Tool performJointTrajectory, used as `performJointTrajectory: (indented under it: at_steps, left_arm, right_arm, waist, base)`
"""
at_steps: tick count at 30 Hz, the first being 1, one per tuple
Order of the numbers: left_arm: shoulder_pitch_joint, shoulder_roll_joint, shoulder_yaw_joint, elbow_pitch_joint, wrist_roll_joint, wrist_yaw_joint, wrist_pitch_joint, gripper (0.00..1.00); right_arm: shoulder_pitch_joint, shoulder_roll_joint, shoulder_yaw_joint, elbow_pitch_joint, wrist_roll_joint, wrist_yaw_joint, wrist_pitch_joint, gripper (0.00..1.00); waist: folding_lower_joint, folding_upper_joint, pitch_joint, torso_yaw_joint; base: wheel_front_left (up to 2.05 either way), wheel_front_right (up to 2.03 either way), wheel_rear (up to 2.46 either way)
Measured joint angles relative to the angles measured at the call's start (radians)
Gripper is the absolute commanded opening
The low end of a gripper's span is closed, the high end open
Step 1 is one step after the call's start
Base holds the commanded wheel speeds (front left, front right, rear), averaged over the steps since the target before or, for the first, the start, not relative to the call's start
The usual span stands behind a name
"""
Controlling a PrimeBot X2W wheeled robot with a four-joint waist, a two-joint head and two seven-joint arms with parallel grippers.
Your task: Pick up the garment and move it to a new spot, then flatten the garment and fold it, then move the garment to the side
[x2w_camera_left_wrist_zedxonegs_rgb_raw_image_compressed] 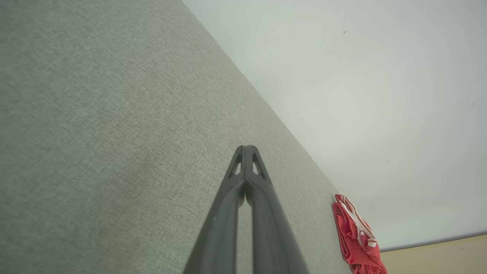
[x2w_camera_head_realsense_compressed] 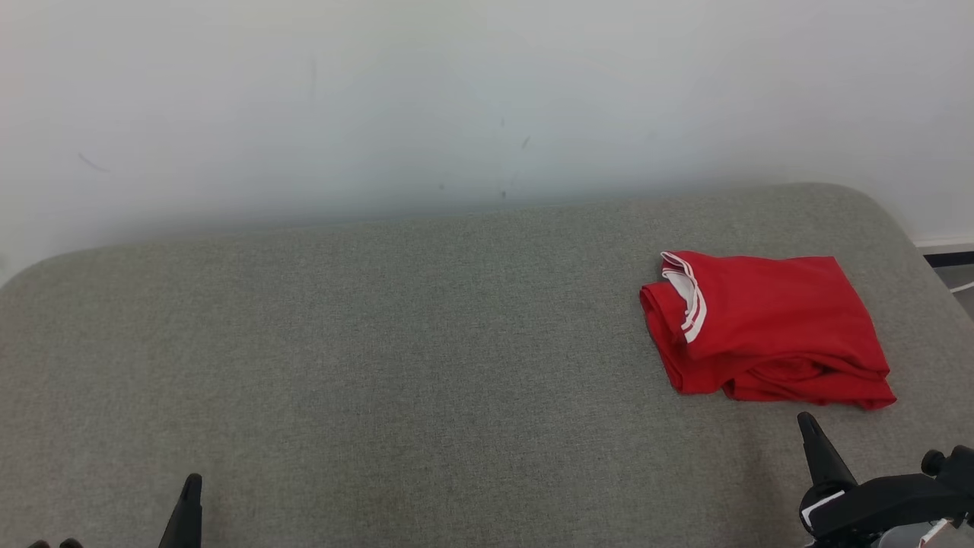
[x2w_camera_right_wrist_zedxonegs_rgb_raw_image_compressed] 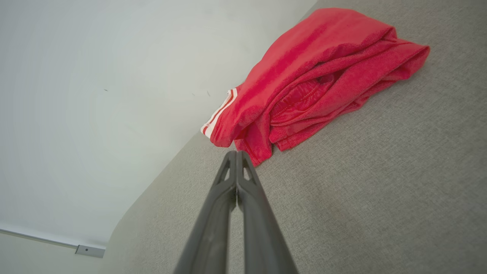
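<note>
A red garment (x2w_camera_head_realsense_compressed: pixel 768 327) with white stripes at one edge lies folded in a compact bundle on the right part of the grey fabric surface (x2w_camera_head_realsense_compressed: pixel 396 342). My right gripper (x2w_camera_head_realsense_compressed: pixel 808 420) is shut and empty, its tip just short of the bundle's near edge; in the right wrist view the garment (x2w_camera_right_wrist_zedxonegs_rgb_raw_image_compressed: pixel 315 80) lies a little beyond the closed right gripper (x2w_camera_right_wrist_zedxonegs_rgb_raw_image_compressed: pixel 236 154). My left gripper (x2w_camera_head_realsense_compressed: pixel 192 481) is at the lower left, far from the cloth, shut on nothing. From the left wrist the closed left gripper (x2w_camera_left_wrist_zedxonegs_rgb_raw_image_compressed: pixel 246 148) hovers over bare fabric, with the garment (x2w_camera_left_wrist_zedxonegs_rgb_raw_image_compressed: pixel 355 236) small at the lower right.
A pale wall (x2w_camera_head_realsense_compressed: pixel 456 99) rises directly behind the grey surface. The surface's rounded right corner (x2w_camera_head_realsense_compressed: pixel 875 202) drops to a strip of floor with a baseboard (x2w_camera_head_realsense_compressed: pixel 947 255). Bare fabric stretches across the left and middle.
</note>
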Motion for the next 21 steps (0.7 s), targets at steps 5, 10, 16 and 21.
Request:
performJointTrajectory:
  at_steps: [5,10,16,21]
  left_arm:
    - [-0.016,-0.008,0.017,0.009,-0.068,-0.012,0.009,0.00]
    - [-0.027,-0.021,0.027,0.024,-0.134,-0.026,0.017,0.00]
    - [-0.048,-0.030,0.044,0.037,-0.211,-0.039,0.028,0.00]
    - [-0.064,-0.036,0.056,0.051,-0.278,-0.053,0.036,0.00]
  right_arm:
    - [-0.001,0.013,-0.017,0.006,0.058,0.009,0.011,0.00]
    - [-0.020,0.030,-0.032,0.013,0.116,0.023,0.027,0.00]
    - [-0.022,0.046,-0.052,0.027,0.185,0.038,0.043,0.00]
    - [-0.041,0.063,-0.067,0.030,0.243,0.053,0.054,0.00]
  waist:
    - [0.0000,0.0000,0.004,0.001]
    - [0.0000,0.0000,0.008,0.002]
    - [0.0000,0.0000,0.013,0.003]
    - [0.0000,0.0000,0.017,0.004]
  base:
    - [0.00,0.00,0.00]
    - [0.00,0.00,0.00]
    - [0.00,0.00,0.00]
    - [0.00,0.00,0.00]
